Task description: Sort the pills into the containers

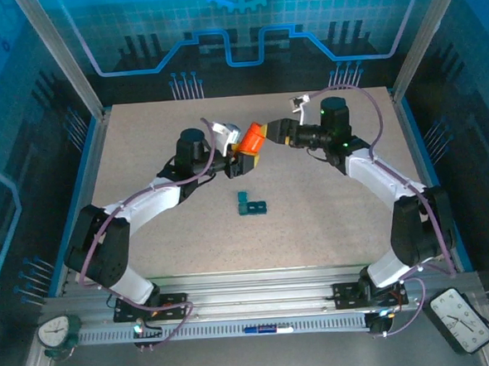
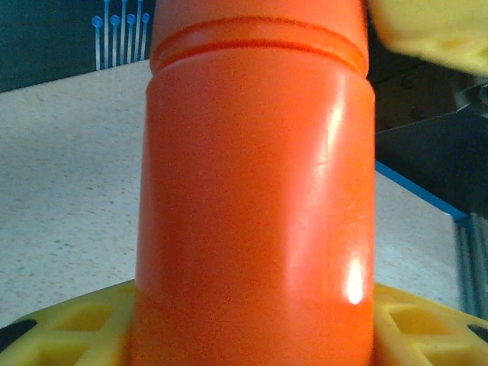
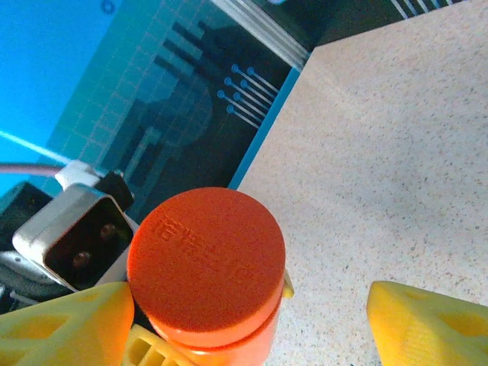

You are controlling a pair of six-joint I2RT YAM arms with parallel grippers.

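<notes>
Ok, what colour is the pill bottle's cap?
Orange, like the pill bottle itself; the cap shows best in the right wrist view.

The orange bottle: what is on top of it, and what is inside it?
An orange cap with raised characters closes the orange bottle. The contents cannot be seen: the cap covers the mouth and the wall is opaque.

A: What sits beyond the speckled desk?
B: A round clock at the near left corner, a dark clock near right, a blue pen on the rail between.
</notes>
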